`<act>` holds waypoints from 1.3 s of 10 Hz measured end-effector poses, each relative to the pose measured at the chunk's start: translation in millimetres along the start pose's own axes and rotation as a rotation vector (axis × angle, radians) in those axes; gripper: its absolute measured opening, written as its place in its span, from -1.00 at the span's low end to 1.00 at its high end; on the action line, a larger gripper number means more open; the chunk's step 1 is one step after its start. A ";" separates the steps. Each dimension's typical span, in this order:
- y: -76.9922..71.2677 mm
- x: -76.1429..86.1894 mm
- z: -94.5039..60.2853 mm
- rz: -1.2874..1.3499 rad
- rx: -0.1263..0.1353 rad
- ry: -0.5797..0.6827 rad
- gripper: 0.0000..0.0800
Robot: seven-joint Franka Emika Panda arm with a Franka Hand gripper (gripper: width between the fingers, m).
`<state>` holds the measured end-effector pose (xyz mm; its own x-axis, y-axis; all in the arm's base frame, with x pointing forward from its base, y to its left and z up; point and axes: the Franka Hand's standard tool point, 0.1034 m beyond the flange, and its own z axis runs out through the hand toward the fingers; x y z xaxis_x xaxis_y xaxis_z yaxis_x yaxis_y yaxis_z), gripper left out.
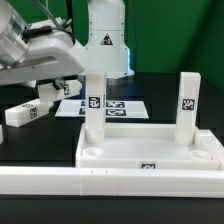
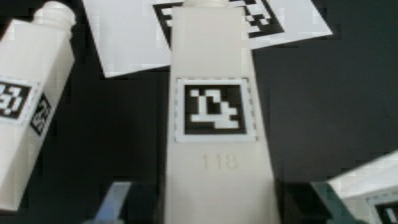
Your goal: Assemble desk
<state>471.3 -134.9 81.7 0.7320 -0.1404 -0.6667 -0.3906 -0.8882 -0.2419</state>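
The white desk tabletop point(image 1: 150, 150) lies rim up at the front. Two white tagged legs stand upright in its far corner sockets, one on the exterior view's left point(image 1: 93, 105) and one on its right point(image 1: 187, 105). My gripper point(image 1: 58, 85) is low over the table at the exterior view's left. In the wrist view the gripper point(image 2: 226, 200) is closed on a loose leg, with one finger point(image 2: 116, 200) on each side. A second loose leg point(image 2: 27, 110) lies beside it and also shows in the exterior view point(image 1: 25, 112).
The marker board point(image 1: 110, 106) lies flat behind the tabletop and also shows in the wrist view point(image 2: 196, 30) past the leg's end. A long white border rail point(image 1: 110, 180) runs along the front. The robot base point(image 1: 105, 35) stands at the back.
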 end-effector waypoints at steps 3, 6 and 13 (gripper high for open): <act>2.1 9.0 -3.9 -0.007 -0.015 0.056 -0.27; -9.3 21.9 -39.3 -0.075 -0.057 0.236 -0.27; -24.1 36.6 -71.4 -0.097 -0.135 0.657 -0.27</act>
<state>547.4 -149.9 113.4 0.9643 -0.2558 -0.0689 -0.2638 -0.9512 -0.1603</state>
